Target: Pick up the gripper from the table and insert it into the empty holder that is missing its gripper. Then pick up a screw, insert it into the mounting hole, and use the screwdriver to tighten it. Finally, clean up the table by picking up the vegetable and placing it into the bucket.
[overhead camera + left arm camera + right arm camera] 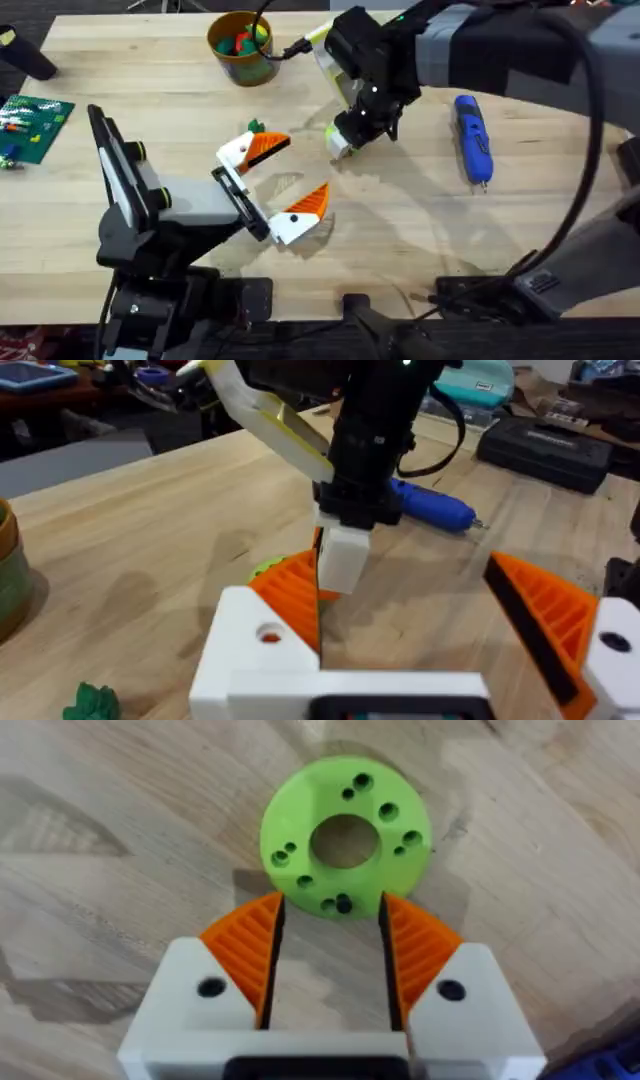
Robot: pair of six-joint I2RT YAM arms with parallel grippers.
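Left gripper [285,185]: jaws wide apart, empty, at table centre. Vegetable [256,127]: on the wood at its 11 o'clock, just beside one finger.
Right gripper [330,945]: jaws parted, holding nothing, tips straddling the edge of a green disc [345,835].
Screwdriver [473,138]: lying at 3 o'clock.
Bucket [241,47]: at 12 o'clock, toys inside.

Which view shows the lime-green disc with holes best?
The right wrist view: the green disc lies flat on the table, its centre hole and small holes plain, just ahead of the open right gripper. The left wrist view shows a green sliver; overhead, the arm covers it.
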